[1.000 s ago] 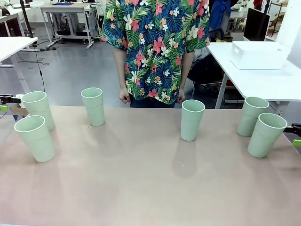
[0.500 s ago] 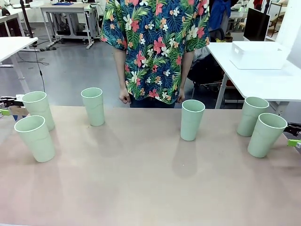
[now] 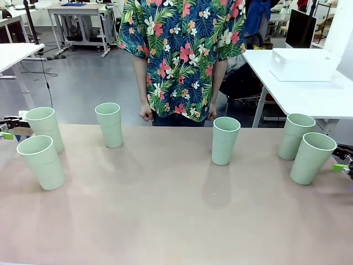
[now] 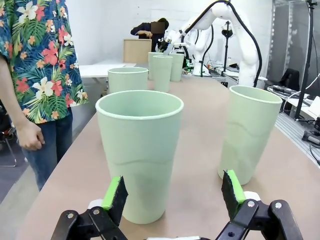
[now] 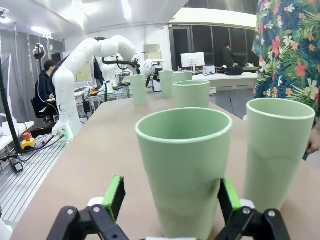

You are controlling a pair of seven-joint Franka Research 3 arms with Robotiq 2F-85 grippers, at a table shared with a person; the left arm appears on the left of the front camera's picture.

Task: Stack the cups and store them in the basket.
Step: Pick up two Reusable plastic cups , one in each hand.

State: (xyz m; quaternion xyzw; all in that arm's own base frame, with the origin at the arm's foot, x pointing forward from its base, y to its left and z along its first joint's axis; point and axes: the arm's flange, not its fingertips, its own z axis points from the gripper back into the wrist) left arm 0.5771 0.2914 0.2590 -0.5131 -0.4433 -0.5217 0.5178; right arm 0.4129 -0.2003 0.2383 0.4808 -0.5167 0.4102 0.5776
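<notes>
**Closing in from both ends, nothing grasped yet**

Here they come! The left gripper (image 3: 7, 127) noses in over the left edge of the worktop (image 3: 165, 210), a touch lower than a second ago. The right gripper (image 3: 342, 159) has slid in over the right edge toward the near-right cup (image 3: 311, 158).

Both pincers are spread wide and carry nothing. In the right wrist view the green pads (image 5: 228, 196) flank that cup but are not closed on it. On the left, the far-left cup (image 4: 140, 155) stands just ahead of the fingers.

I'd call this the approach, with stacking not yet begun. All six cups (image 3: 225, 140) stand upright and apart: two by each end, two toward the far edge between.

They're matte, pale mint tumblers, tall, tapered and handleless, shaped to nest. The basket (image 3: 303, 64), white plastic with a rolled rim, waits on a neighbouring table (image 3: 309, 98) beyond the far right corner. The person (image 3: 182, 55) stands at the far edge.
</notes>
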